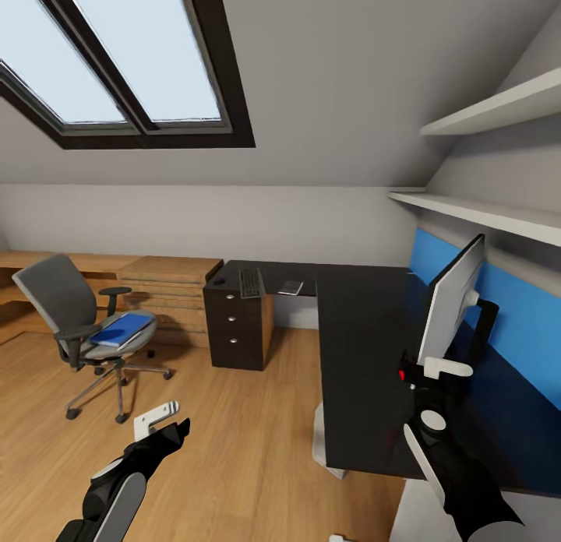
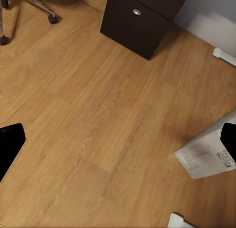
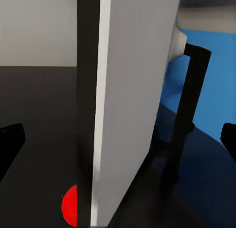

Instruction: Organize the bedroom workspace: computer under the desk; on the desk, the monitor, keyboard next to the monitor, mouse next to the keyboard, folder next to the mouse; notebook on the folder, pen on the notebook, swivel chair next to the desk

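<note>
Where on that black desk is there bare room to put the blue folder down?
The desk is bare between the keyboard and the monitor. The far corner holds the keyboard and a small flat item; the monitor's end is crowded by the right pincer.

A dark-framed skylight (image 1: 128, 67) sits in the sloped ceiling above a light-wood cabinet (image 1: 167, 297) against the far wall, two white shelves (image 1: 499, 110) line the side wall over a blue panel (image 1: 522, 316), and wood flooring (image 2: 98, 120) spreads below.

No readable text, label, brand or number shows anywhere.
</note>
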You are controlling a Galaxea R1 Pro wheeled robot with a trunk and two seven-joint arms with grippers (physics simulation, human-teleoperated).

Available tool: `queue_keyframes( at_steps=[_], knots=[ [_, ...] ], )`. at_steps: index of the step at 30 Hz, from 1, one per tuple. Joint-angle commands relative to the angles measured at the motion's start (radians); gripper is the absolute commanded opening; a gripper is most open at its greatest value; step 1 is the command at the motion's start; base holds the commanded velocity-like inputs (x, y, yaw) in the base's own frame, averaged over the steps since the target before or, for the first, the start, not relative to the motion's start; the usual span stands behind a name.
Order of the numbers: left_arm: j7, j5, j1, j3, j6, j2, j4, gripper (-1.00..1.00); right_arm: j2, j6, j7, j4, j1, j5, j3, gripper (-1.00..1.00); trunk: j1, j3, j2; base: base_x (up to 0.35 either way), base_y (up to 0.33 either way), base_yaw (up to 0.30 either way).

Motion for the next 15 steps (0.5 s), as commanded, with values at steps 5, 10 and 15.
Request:
queue_keyframes(
  at_steps=[5, 10, 15],
  knots=[
    [0.01, 0.012, 0.0, -0.002, 0.001, 0.001, -0.001, 1.0, -0.001, -0.003, -0.007, 0.0, -0.001, -0.006, 0.004, 1.0, 0.0, -0.001, -0.001, 0.006, 0.058, 0.0],
    [0.01, 0.012, 0.0, -0.002, 0.002, 0.001, -0.001, 1.0, -0.001, -0.003, -0.007, 0.001, -0.001, -0.006, 0.004, 1.0, 0.0, -0.001, -0.001, 0.008, 0.011, 0.0],
    [0.01, 0.012, 0.0, -0.002, 0.003, 0.001, -0.001, 1.0, -0.001, -0.003, -0.007, 0.001, -0.001, -0.006, 0.004, 1.0, 0.0, -0.001, -0.001, 0.201, 0.002, 0.0]
  ],
)
